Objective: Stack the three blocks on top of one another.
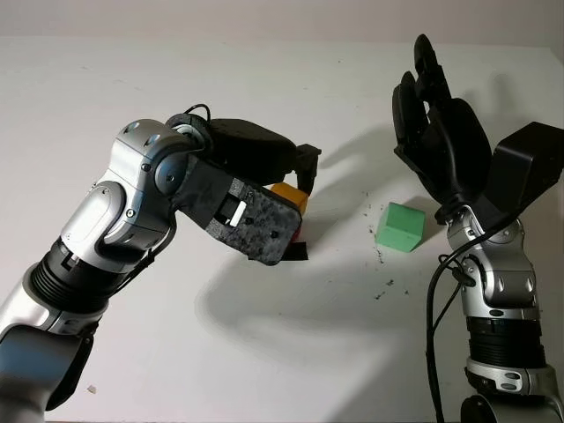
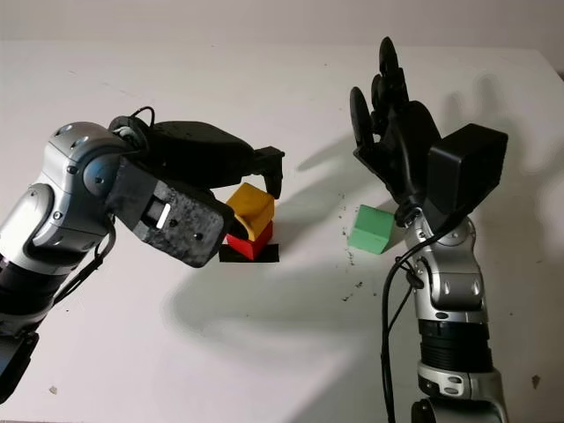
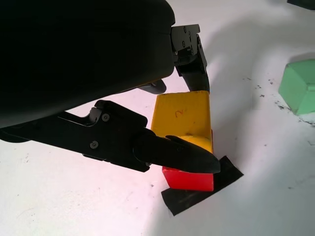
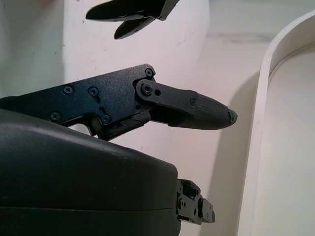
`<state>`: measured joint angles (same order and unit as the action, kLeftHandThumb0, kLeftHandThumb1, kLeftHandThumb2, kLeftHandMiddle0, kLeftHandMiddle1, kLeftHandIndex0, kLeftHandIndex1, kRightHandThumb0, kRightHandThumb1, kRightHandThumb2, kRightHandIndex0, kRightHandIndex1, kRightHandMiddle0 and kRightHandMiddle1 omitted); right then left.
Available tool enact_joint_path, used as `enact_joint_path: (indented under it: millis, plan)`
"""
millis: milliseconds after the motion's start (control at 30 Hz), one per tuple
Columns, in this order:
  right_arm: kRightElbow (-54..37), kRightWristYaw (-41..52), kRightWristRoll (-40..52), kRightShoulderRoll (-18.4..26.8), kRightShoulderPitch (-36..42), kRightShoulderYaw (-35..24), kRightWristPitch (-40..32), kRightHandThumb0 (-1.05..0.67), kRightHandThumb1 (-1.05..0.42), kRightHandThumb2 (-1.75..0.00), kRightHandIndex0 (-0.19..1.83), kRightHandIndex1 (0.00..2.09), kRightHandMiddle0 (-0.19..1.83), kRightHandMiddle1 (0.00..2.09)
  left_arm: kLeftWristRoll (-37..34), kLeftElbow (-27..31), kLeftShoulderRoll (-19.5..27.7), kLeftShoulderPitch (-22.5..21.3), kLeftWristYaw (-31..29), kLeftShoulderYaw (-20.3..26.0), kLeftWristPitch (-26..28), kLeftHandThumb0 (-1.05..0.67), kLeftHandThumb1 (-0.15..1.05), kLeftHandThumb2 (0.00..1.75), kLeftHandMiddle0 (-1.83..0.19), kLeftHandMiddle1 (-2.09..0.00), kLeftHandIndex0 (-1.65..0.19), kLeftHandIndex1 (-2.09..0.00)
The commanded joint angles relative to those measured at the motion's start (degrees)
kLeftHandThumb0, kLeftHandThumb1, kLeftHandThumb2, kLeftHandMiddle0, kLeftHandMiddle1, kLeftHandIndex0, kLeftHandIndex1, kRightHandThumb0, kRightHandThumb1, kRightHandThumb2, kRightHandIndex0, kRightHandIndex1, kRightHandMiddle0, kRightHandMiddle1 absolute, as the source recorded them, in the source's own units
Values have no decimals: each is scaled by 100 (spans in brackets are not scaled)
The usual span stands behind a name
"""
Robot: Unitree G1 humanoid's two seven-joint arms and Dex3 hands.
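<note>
**Stack Status: Two of Three Blocks Placed**

Left hand [image 3: 189, 123] brackets the yellow block [image 2: 250, 209], fingers around it; contact cannot be confirmed. Yellow block sits on red block [image 2: 248, 241], over black tape [image 3: 202, 189]. Green block [image 2: 371, 229] remains on the bench [image 2: 264, 352], well apart. Right hand [image 2: 388, 132] is raised, open, holding nothing.

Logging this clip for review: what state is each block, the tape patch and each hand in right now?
Yellow block: on the red block, left hand's fingers around it.
Red block: on the black tape patch, bottom of stack.
Green block: alone on the table, unstacked.
Black tape patch: flat under the stack.
Left hand: opening around the yellow block.
Right hand: open, raised above the table.
</note>
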<state>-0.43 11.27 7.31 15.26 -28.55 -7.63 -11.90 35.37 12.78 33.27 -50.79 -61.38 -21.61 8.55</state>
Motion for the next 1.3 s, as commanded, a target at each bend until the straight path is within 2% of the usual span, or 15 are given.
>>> enact_joint_path:
  millis: [0,67,167,367,500,567,700,800,867,900,1000,1100,1200,1233,1267]
  plan:
    - [-112,23,26,37,41,-21,26,-61,-105,-64,-19,0,-19,0,-92,193,86,73,-29,146,66,-65,105,17,-13,-15,15,-58]
    - [-98,70,24,64,54,-22,41,-60,-105,-66,-19,0,-19,0,-164,295,120,124,-38,239,280,-65,105,17,-11,-8,8,-33]
    - [-104,90,0,85,57,-23,8,-61,-105,-65,-19,0,-19,0,-190,387,239,177,-9,329,414,-64,105,16,-8,-5,3,-18]
    - [-59,148,-49,137,50,-16,63,-62,-105,-65,-19,0,-19,0,-226,530,481,321,101,461,410,-64,105,11,-7,-5,1,-11]
    - [0,213,-52,173,53,-38,147,-62,-105,-64,-19,0,-19,0,-529,695,594,475,178,816,600,-70,105,12,-2,-4,5,-7]
    - [-12,206,-75,198,53,-39,135,-61,-105,-64,-19,0,-19,0,-681,819,576,572,306,1120,933,-74,105,15,0,-4,6,-6]
    - [-60,161,-82,201,12,-52,-15,-64,-105,-62,-19,0,-19,0,-920,985,269,902,1094,1729,1544,-88,105,51,-2,-5,11,-4]
    - [-82,165,-74,216,-49,-36,-109,-65,-105,-62,-19,0,-19,0,-1121,1276,-156,1381,1997,2274,1866,-81,105,62,5,-4,12,-4]
    - [-102,156,-79,225,-65,-35,-159,-65,-105,-61,-19,0,-19,0,-1290,1328,-401,1612,2533,2529,1887,-79,105,63,-4,-9,13,-4]
    - [-86,190,-84,256,-76,-32,-139,-65,-105,-60,-19,0,-19,0,-1417,1225,-580,1730,2902,2673,1722,-78,105,63,-7,-10,13,-4]
    - [-60,457,-52,434,-104,-16,-105,-66,-105,-60,-19,0,-19,0,-1944,694,-1115,1973,3869,3075,1216,-74,105,63,11,-2,15,-4]
    - [-64,684,-245,713,-123,67,84,-68,-105,-59,-19,0,-19,0,-2457,82,-1518,2109,4584,3393,741,-70,105,60,12,-4,12,-5]
    - [88,967,-503,1084,-207,148,494,-70,-105,-52,-17,2,-16,3,-2993,-437,-1748,2275,4894,3593,370,-72,105,59,11,-5,13,-5]
    - [180,1151,-444,1189,-279,125,552,-71,-105,-47,-18,1,-15,3,-3178,-512,-1784,2360,4885,3624,310,-72,105,59,13,-4,15,-4]
    - [256,1320,-381,1290,-360,100,554,-72,-104,-33,-18,1,-15,4,-3310,-548,-1794,2463,4862,3629,241,-72,105,61,15,-3,17,-3]
